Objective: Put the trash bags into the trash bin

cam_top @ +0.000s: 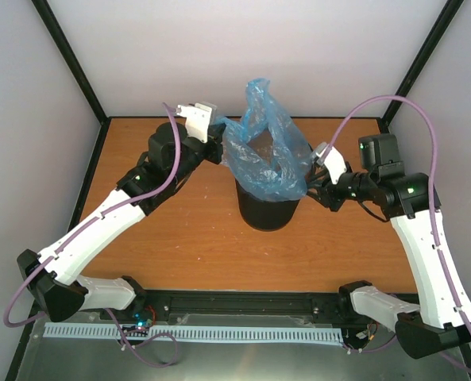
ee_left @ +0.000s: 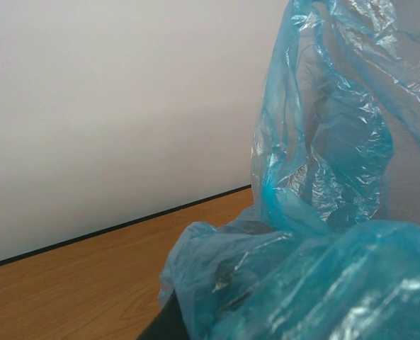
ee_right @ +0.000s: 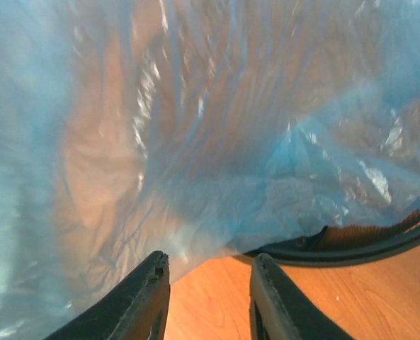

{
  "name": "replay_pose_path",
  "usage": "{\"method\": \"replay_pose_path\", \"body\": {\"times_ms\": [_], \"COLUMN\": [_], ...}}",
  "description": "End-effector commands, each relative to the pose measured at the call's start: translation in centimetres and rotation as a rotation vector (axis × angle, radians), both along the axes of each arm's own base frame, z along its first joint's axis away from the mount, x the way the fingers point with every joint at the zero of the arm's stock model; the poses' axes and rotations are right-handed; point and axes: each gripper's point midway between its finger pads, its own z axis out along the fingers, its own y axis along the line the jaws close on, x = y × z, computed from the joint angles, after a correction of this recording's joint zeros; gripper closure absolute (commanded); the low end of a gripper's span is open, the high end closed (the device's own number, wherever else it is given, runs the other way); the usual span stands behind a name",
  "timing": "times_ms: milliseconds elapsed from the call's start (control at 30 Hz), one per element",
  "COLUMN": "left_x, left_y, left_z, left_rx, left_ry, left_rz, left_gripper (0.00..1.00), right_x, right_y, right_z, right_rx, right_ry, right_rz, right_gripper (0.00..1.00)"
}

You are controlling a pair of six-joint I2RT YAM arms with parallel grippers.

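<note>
The light-blue trash bag point(cam_top: 260, 151) is draped over the mouth of the black trash bin point(cam_top: 267, 210), and one crumpled lobe stands up above the rim. My left gripper point(cam_top: 219, 140) sits at the bag's left edge, shut on the film. In the left wrist view the trash bag point(ee_left: 316, 234) covers its jaws, and only a dark finger point(ee_left: 161, 324) shows. My right gripper point(ee_right: 210, 258) is open beside the bin's right side, with bare wood between its fingers. The bag's hanging edge point(ee_right: 195, 177) lies just beyond its fingertips, and the bin rim point(ee_right: 351, 249) curves at the right.
The bin stands mid-table on the wooden tabletop point(cam_top: 179, 238). White enclosure walls with black frame posts point(cam_top: 76, 71) close in the back and sides. In the top view the right gripper point(cam_top: 318, 170) is level with the bin's rim.
</note>
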Motion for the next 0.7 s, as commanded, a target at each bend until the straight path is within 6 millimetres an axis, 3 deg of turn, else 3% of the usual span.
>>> {"method": "replay_pose_path", "body": {"times_ms": [0,100,200,300,433,667], "left_x": [-0.1,-0.2,-0.2,-0.2,-0.1,-0.2], "left_y": [1.0,1.1,1.1,1.1,1.0,0.8], "left_z": [2.0,2.1,2.2,2.0,1.9,1.9], "left_rx": [-0.055,-0.061,-0.061,-0.058,-0.055,-0.054], "left_ry": [-0.040,-0.043,-0.046,-0.043,-0.040,-0.044], "left_rz": [0.026,0.027,0.029,0.030,0.029,0.018], "left_gripper": [0.99,0.99,0.99,0.99,0.99,0.99], "right_x": [-1.2,-2.9,-6.0,-6.5,-4.8,2.4], "right_y": [-1.1,-0.6,1.5,2.8,3.9,4.7], "right_z": [-3.5,-5.4,-4.7,-3.5,-2.1,-2.3], "right_rx": [-0.118,-0.146,-0.058,-0.020,0.012,-0.022], "right_ry": [0.039,0.092,0.111,0.061,-0.001,-0.029], "right_rz": [0.050,0.182,0.352,0.387,0.359,0.159], "right_gripper": [0.71,0.73,0.72,0.69,0.69,0.75]}}
